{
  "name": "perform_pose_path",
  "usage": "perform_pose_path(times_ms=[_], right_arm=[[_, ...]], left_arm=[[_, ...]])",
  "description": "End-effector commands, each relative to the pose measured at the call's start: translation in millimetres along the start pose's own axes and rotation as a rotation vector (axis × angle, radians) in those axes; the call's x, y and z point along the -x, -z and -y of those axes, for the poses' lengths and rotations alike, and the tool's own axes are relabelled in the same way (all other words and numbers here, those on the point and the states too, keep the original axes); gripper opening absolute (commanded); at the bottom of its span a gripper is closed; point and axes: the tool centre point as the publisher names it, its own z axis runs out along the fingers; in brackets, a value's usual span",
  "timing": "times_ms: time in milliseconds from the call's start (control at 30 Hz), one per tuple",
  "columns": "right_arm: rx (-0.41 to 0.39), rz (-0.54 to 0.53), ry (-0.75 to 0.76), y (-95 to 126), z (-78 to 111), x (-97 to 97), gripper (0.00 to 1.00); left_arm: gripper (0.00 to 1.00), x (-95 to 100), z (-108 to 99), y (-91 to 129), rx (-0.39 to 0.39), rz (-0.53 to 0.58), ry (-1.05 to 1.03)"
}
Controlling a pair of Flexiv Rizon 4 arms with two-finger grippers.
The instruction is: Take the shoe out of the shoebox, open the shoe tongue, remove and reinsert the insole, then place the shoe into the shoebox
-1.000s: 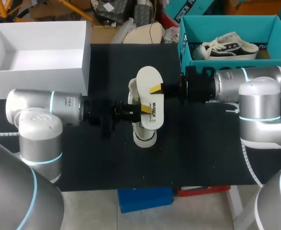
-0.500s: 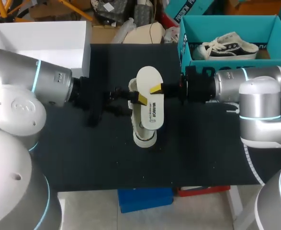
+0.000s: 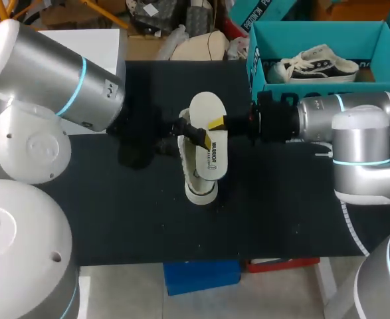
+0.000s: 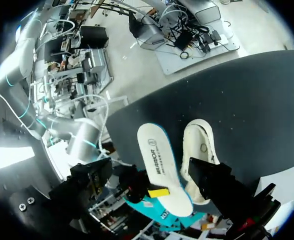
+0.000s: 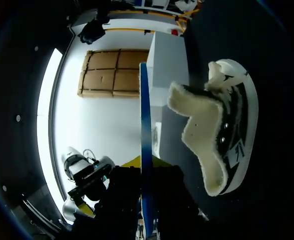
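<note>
Black mat: insole in right hand

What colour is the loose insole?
The insole is white with a blue edge, best seen in the right wrist view.

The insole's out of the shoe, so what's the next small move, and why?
Probably the open left gripper should move in to take the insole: the right gripper grips the insole, which is fully out and held over the shoe.
</note>
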Motion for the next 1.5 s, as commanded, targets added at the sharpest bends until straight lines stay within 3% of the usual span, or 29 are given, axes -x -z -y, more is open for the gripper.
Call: perform_pose_path(times_ms=[33, 1100, 1300, 1500], right_arm=[[0.003, 0.001, 0.000, -1.4, 0.3, -0.1, 0.00], [0.003, 0.001, 0.000, -1.4, 0.3, -0.1, 0.00], [0.003, 0.001, 0.000, -1.4, 0.3, -0.1, 0.00], [0.003, 0.001, 0.000, -1.4, 0.3, -0.1, 0.00]], left_arm=[[1.00, 4.2, -4.5, -0.3, -0.033, -0.702, -0.040], [1.00, 4.0, -3.9, -3.5, -0.035, -0.709, -0.044], [1.00, 2.3, -10.5, -13.5, -0.107, -0.645, 0.072], [1.00, 1.4, -16.5, -18.4, -0.111, -0.658, 0.172]])
